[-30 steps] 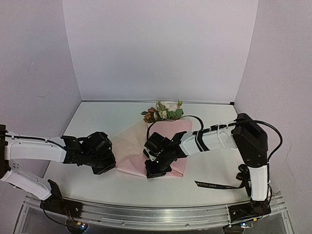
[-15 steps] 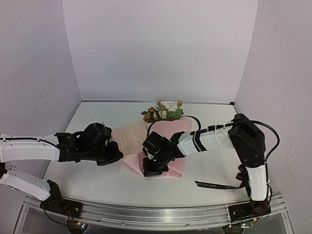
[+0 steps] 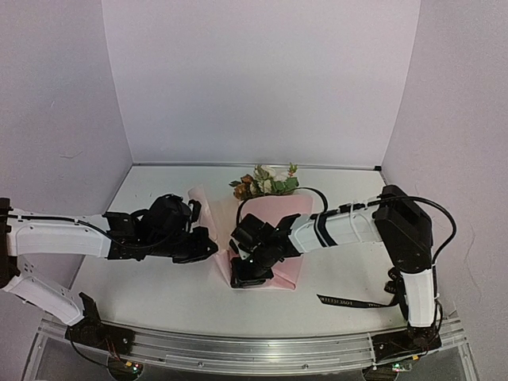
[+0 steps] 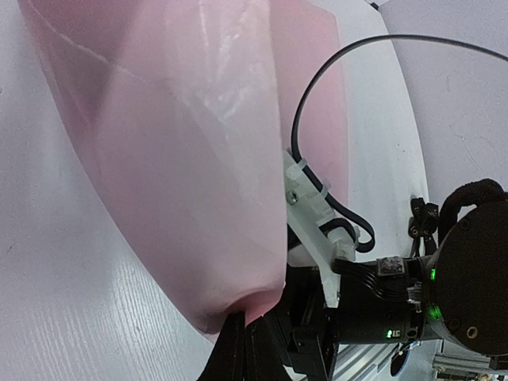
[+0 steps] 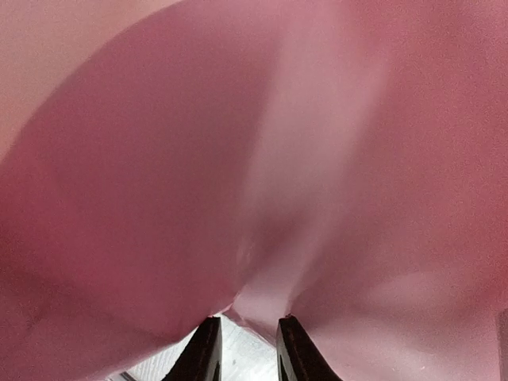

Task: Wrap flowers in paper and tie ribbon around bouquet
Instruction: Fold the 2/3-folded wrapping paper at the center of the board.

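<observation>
The pale-pink paper lies mid-table, its left flap lifted and folded up toward the middle. My left gripper is shut on that flap's edge; in the left wrist view the paper bulges up from the closed left gripper. The flowers stick out at the paper's far end, their stems hidden under it. My right gripper sits at the paper's near end. In the right wrist view the right gripper stands slightly open, with a fold of paper just at its fingertips. The black ribbon lies at the near right.
The right arm's base and its cable stand beside the ribbon. The right arm's black wrist is close beside the lifted flap in the left wrist view. Lilac walls close the table in on three sides.
My left gripper has swung right and up, carrying the paper's left flap over toward the middle. The right gripper's jaws have parted a little at the paper's near end.
</observation>
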### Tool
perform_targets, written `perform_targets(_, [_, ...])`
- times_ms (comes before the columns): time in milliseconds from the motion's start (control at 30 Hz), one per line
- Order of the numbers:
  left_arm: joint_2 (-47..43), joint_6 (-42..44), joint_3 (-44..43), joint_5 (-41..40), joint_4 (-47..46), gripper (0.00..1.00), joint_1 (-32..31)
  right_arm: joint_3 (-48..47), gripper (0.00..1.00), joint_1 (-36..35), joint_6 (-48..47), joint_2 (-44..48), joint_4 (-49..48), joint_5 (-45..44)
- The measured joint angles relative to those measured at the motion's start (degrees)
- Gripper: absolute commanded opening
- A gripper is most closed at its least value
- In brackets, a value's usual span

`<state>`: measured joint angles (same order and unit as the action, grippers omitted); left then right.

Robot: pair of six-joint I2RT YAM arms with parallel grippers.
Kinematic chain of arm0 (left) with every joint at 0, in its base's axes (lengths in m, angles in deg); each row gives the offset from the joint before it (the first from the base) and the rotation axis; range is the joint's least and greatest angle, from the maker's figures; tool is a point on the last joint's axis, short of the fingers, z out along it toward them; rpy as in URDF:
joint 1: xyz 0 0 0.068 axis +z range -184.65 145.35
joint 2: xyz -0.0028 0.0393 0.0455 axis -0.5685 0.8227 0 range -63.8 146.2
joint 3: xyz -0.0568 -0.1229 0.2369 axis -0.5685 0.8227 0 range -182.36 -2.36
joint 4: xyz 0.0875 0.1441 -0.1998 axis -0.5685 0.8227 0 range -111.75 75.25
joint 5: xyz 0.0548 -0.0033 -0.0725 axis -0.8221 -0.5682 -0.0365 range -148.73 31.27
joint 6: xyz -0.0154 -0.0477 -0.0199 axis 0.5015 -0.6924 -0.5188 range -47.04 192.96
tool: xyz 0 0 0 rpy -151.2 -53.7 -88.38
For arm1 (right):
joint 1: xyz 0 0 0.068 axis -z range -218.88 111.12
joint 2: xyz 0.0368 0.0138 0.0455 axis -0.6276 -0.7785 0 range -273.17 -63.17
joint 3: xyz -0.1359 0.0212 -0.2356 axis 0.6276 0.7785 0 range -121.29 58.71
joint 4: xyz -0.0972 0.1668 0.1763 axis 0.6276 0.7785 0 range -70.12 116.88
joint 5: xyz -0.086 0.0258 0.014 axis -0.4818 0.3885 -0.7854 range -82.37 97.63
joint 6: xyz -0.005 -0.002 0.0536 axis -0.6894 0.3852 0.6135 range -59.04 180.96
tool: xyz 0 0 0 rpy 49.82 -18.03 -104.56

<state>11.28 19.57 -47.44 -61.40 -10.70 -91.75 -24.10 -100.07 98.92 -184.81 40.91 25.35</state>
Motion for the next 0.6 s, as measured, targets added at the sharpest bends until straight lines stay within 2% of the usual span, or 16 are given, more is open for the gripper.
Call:
perform_targets(100, [0.0,0.0,0.0,-0.8,0.0,0.0,0.0,0.0,0.33,0.0,-1.8,0.9,0.4,1.2])
perform_targets(267, [-0.2,0.6,0.0,-1.4,0.6,0.0,0.0,1.1,0.35,0.0,-4.5,5.6,1.2,2.7])
perform_targets(467, [0.0,2.8,-0.4,-1.3,0.9,0.0,0.0,6.1,0.32,0.5,-6.6,17.6,5.2,-0.2])
perform_targets(600, [1.2,4.7,-2.3,-0.3,1.0,0.0,0.0,14.2,0.31,3.3,-6.2,26.8,7.7,-4.4])
